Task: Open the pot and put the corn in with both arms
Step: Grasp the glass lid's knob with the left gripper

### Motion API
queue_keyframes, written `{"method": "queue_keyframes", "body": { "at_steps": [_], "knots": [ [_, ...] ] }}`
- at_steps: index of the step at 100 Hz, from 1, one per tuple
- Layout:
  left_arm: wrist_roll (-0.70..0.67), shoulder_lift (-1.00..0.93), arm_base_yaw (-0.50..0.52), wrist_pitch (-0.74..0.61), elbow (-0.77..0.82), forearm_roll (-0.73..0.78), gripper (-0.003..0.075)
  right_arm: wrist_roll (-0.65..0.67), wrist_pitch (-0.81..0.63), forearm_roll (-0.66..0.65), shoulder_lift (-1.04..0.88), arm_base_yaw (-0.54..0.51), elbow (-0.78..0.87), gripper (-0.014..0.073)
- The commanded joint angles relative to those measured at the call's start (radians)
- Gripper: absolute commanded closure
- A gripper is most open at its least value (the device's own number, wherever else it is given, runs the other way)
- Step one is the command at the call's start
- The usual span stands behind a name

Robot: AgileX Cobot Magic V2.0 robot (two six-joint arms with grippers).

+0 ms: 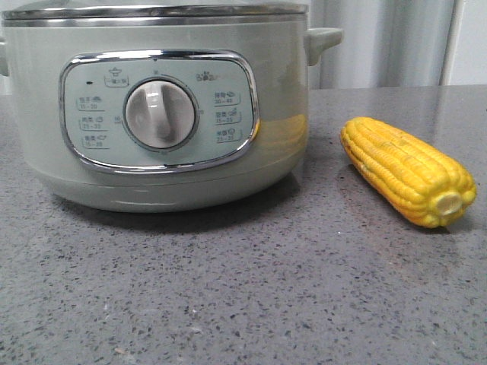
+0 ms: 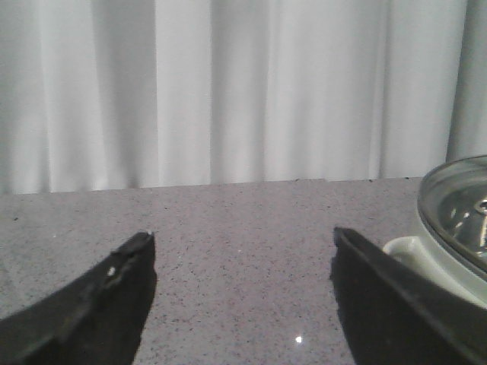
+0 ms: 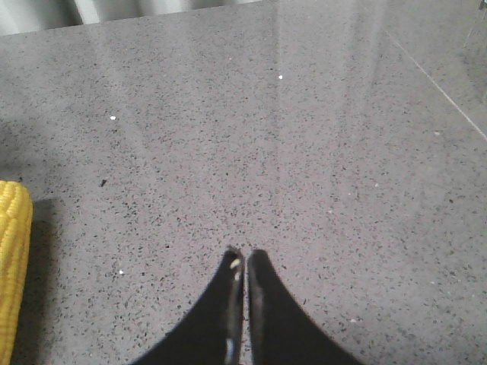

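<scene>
We are viewing the scene from largest element to smallest. The grey speckled table (image 1: 228,304) is carrying everything. On it, the pot (image 1: 152,106) is sitting toward the robot's left, its control panel and white dial (image 1: 160,114) facing the front camera, presumably so the arms can reach over it from either side; its glass lid (image 2: 460,209) is still resting on the steel rim, so we are judging the opening step as not yet begun. The corn (image 1: 407,171) is lying on its side on the table to the right of the pot, apart from it and untouched, its pale stub end pointing toward the camera and its taper pointing away; this placement is putting it within the right arm's side of the workspace. In the left wrist view, the left gripper (image 2: 243,258) is hovering with its jaws spread wide and nothing between them, the lid and a side handle (image 2: 411,251) showing beside one finger, a posture we are reading as suited to taking the lid. In the right wrist view, the right gripper (image 3: 245,262) is hanging above bare table with its fingertips pressed together, holding nothing, while the corn (image 3: 14,266) is appearing only at the frame's edge, off to one side of the fingers.
</scene>
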Motion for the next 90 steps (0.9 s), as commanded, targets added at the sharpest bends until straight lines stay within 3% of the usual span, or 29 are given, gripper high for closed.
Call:
{"method": "queue_keyframes", "body": {
  "at_steps": [1,48,90],
  "knots": [
    [-0.001,0.043,-0.038,-0.120,-0.040,-0.012,0.0262,-0.002,-0.070,0.002,0.013,0.000,-0.031,0.0667],
    [-0.001,0.376,-0.405,-0.321,-0.212,-0.012,0.0262,-0.002,-0.098,0.002,0.013,0.000,-0.002,0.0667],
    [-0.001,0.695,-0.581,-0.410,-0.418,0.007,0.0262,-0.002,-0.111,0.002,0.013,0.000,0.043,0.0667]
  ]
}}
